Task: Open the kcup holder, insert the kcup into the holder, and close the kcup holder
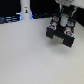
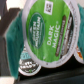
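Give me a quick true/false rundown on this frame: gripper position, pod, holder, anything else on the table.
1. The gripper is over the black kcup holder. True.
2. The kcup in the wrist view has a red lid. False: the lid is green, printed "Dark Magic".
3. A white bottle-like object stands toward the exterior view's left. True.
4. The kcup holder lies at the exterior view's left edge. False: it sits right of centre.
5. The wrist view shows only one pod. False: a second pod shows beside it.

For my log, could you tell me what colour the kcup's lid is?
Green with white lettering, clearest in the wrist view: kcup.
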### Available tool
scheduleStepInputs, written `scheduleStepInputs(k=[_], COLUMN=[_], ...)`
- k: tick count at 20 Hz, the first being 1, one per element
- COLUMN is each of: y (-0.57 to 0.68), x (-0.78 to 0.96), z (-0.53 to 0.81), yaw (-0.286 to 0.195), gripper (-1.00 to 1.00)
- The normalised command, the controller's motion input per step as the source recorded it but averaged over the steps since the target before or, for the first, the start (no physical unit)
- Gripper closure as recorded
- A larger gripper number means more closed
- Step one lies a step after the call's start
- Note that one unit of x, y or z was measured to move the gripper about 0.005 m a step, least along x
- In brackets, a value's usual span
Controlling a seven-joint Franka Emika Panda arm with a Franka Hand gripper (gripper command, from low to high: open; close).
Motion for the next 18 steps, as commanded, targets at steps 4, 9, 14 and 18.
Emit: scheduleStepInputs(k=[4, 9, 14, 18], y=[-0.03, -0.04, -0.07, -0.29], x=[0.01, 0.01, -0.07, -0.25], z=[-0.14, -0.06, 0.07, 0.28], yaw=[0.001, 0.0, -0.003, -0.05], gripper=[1.0, 1.0, 1.0, 1.0])
